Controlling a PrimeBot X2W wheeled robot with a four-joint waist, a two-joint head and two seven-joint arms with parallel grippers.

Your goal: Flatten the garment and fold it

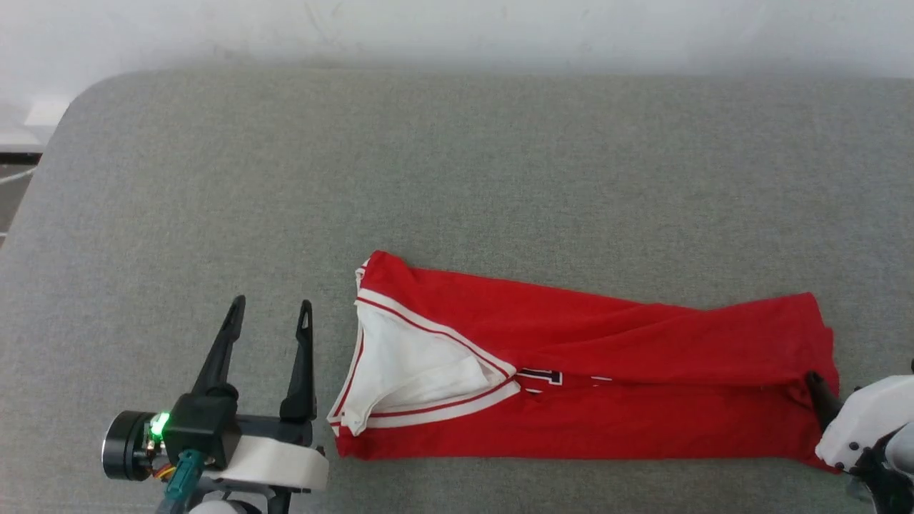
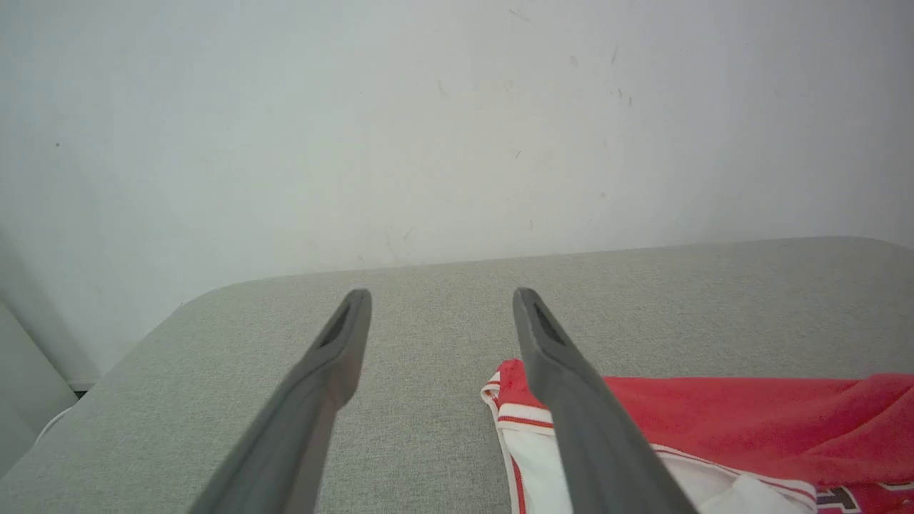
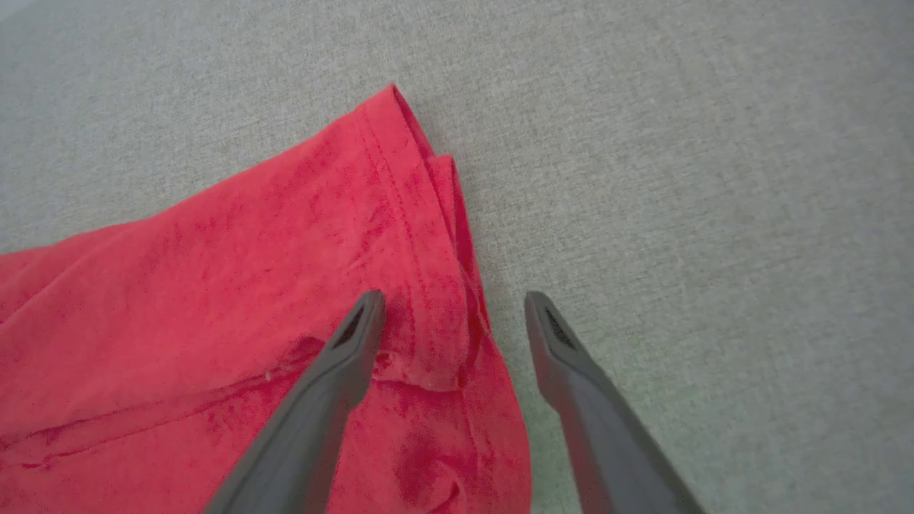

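The garment [image 1: 607,371] lies on the grey cloth-covered counter [image 1: 457,164], on the robot's side, well clear of the far edge and of the rounded far-left corner. It is folded lengthwise into a long red band running left to right. At its left end the white V-shaped neck opening with red-striped trim lies on top, and a bit of black-and-white lettering [image 1: 539,377] peeks out from a crease just beside it. The red cloth is rumpled, with long wrinkles along the band.

The left gripper [image 1: 271,303] sits just beside the garment's left end, not touching it. Its fingers [image 1: 221,350] are spread apart and empty, pointing toward the far edge and the pale wall [image 2: 428,128] behind the counter.

The right gripper [image 3: 453,296] is at the garment's right end, over the stitched hem [image 3: 428,178]. Its fingers stand wide apart and straddle the hem's edge: one tip is over the red cloth, the other over bare counter. I cannot tell whether the tip over the cloth presses on it; nothing is pinched between the two.
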